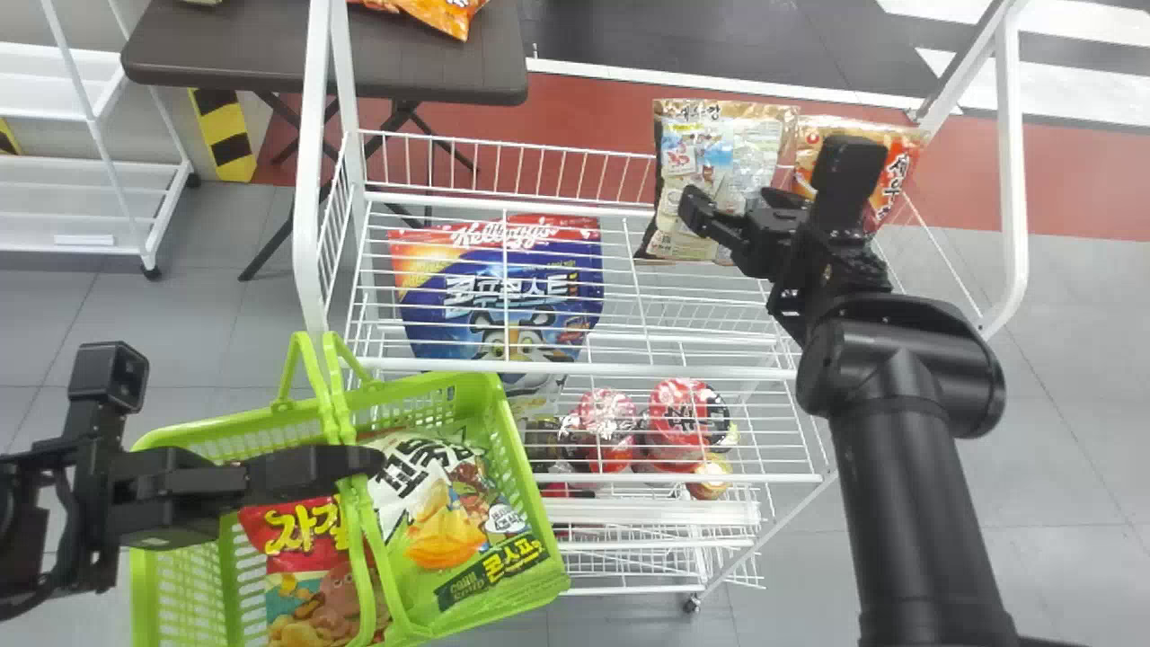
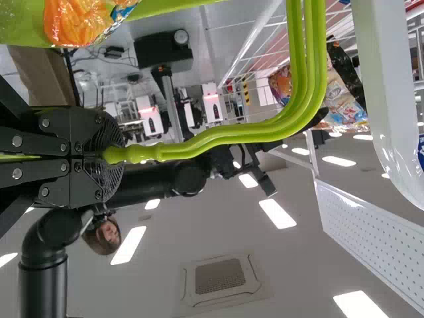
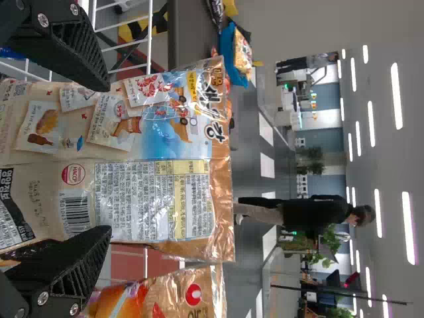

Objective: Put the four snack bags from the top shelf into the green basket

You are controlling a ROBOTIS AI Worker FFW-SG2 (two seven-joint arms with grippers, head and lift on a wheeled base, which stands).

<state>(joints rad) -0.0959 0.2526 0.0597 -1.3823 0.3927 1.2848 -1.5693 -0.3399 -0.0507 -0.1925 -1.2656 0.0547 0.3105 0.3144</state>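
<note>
- Closest up, it's the jointed black right arm (image 1: 925, 485), its flat-fingered right gripper (image 1: 732, 199) spread wide before a tan, glossy snack bag (image 3: 152, 159), nothing clamped.
- That tan bag stands toward the right of the top shelf (image 1: 575, 367) of a white wire rack, crinkled along its edges, showing printed pictures, a text panel and a barcode.
- Right beside it, an orange snack bag (image 1: 898, 166) with a red patch stands close.
- Over to the left, the black left gripper (image 1: 359, 461) is closed firmly on the handles of the green plastic basket (image 1: 530, 503).
- Two bags already sit in there: a white-and-green corn snack bag (image 1: 449, 503) and a red one with yellow lettering (image 1: 310, 557).
- White uprights (image 1: 310, 180) frame the rack's ends; a blue-and-red cereal bag (image 1: 499, 288) shows through the wires, red-and-white tubs (image 1: 687, 412) lower down.
- Behind stands a dark folding table (image 1: 269, 54).
</note>
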